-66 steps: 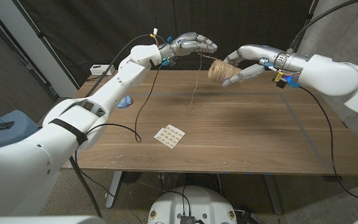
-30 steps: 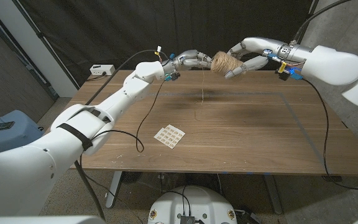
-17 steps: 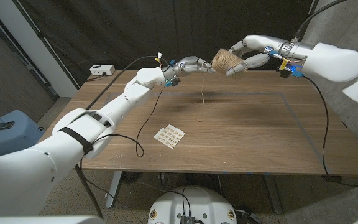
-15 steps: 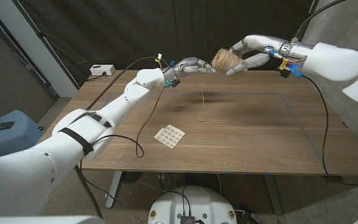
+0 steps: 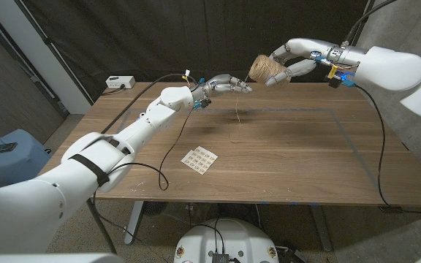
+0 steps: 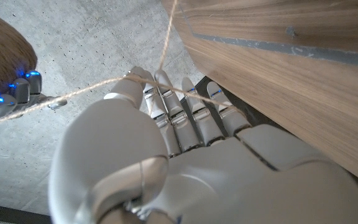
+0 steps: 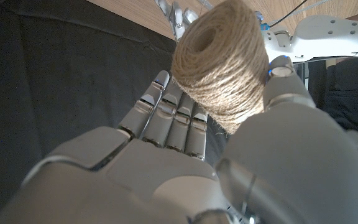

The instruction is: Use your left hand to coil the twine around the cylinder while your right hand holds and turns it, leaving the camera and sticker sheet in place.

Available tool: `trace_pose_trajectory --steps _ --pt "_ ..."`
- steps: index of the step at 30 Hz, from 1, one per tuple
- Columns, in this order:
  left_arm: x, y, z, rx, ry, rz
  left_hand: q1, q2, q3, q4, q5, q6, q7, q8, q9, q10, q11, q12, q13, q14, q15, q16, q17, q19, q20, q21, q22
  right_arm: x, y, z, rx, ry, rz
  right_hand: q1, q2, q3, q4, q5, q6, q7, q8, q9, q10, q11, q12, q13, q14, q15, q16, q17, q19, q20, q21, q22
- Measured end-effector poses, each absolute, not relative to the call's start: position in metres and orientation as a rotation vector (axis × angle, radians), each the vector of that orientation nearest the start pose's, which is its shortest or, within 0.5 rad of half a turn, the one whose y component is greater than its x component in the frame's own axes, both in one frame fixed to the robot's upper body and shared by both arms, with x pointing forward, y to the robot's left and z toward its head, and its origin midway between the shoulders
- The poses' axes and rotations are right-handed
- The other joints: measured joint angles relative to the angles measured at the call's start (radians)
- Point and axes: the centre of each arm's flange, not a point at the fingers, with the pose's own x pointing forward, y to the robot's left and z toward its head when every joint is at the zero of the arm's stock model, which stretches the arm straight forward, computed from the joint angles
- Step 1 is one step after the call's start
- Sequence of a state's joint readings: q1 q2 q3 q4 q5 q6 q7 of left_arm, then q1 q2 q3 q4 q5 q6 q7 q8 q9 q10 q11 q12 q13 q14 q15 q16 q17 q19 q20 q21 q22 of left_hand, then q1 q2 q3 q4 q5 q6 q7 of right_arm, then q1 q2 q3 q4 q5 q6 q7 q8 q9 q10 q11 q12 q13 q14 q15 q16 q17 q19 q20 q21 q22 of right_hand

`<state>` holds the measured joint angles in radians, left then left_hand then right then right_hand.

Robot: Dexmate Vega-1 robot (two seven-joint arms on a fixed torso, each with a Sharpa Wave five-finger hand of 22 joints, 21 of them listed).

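Above the wooden table (image 5: pixel 283 146), your right hand (image 5: pixel 292 60) grips the twine-wrapped cylinder (image 5: pixel 263 69); your left hand (image 5: pixel 225 85) pinches the twine (image 5: pixel 238 109). Mid-coiling: next, turn and feed.

text: none legible | sticker sheet (image 5: pixel 199 158): marks too small

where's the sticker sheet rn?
Head view: the sticker sheet lies on the table, left of centre toward the near edge, below the twine's hanging end.
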<state>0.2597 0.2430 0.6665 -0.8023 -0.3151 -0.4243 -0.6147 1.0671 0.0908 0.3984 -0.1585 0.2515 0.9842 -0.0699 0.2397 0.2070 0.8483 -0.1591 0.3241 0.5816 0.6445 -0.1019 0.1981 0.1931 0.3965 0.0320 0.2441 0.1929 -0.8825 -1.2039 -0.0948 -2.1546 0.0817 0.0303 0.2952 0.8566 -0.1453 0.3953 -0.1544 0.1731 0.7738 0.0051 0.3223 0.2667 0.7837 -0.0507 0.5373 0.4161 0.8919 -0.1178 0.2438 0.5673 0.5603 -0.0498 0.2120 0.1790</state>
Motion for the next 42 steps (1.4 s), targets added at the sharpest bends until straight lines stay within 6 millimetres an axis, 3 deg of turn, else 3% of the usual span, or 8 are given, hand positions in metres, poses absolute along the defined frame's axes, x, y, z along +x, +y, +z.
trace_pose_trajectory --steps 22,42 --pt "0.687 0.099 0.086 0.556 -0.659 -0.834 0.000 0.000 0.000 0.000 0.000 0.000 0.000 0.000 0.000 0.000 0.000 -0.008 0.000 -0.002 -0.002 0.000 0.000 0.000 0.000 0.000 0.000 0.436 -0.256 0.194 -1.330 -0.883 0.305 0.000 0.000 0.000 0.000 0.001 0.000 0.000 -0.003 0.001 0.000 0.000 0.003 -0.005 0.000 0.000 -0.004 0.005 0.000 0.000 0.000 0.000" --pt "0.685 0.106 0.074 0.506 -0.671 -0.821 0.000 0.000 0.000 0.000 0.000 -0.007 -0.007 -0.008 0.000 -0.006 0.006 -0.008 0.005 -0.016 0.005 0.000 0.005 0.000 0.000 0.000 0.000 0.454 -0.243 0.209 -1.291 -0.911 0.272 -0.004 0.004 0.000 0.000 -0.001 0.000 0.000 -0.007 0.000 0.000 0.000 -0.001 0.000 0.000 0.000 -0.008 0.005 0.000 0.000 0.000 0.000"
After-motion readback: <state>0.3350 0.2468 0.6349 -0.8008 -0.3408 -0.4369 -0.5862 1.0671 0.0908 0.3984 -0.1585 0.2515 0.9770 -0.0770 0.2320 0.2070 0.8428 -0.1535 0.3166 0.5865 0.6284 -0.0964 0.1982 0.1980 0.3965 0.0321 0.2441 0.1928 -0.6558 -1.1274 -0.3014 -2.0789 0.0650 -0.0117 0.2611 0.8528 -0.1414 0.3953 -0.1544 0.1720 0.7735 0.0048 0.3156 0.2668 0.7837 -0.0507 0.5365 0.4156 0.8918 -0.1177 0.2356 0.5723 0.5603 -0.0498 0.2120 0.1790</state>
